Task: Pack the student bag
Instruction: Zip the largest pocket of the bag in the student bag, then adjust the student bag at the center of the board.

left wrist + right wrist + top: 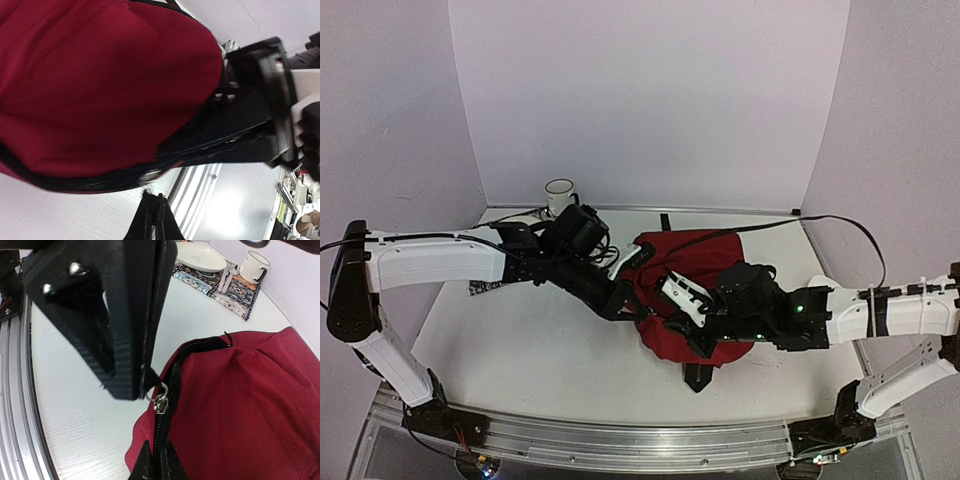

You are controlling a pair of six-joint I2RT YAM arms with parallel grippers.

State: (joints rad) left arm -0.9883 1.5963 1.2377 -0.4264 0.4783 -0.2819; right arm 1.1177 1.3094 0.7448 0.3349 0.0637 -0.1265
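The student bag (695, 265) is a dark red backpack lying in the middle of the table, its black zipper (167, 405) running along its near left edge. My left gripper (152, 201) is shut on the small black pull tab of the metal zipper slider (160, 401); its fingers (120, 330) fill the upper left of the right wrist view. My right gripper (156, 454) is shut on the zipper edge of the bag just below the slider. In the top view both grippers meet at the bag's left side, left gripper (632, 306), right gripper (672, 322).
A white mug (559, 194) stands at the back left, beside a white plate (202, 256) and cutlery (225, 276) on a patterned mat (235, 292). A black strap (698, 377) trails from the bag toward the near aluminium rail (620, 440).
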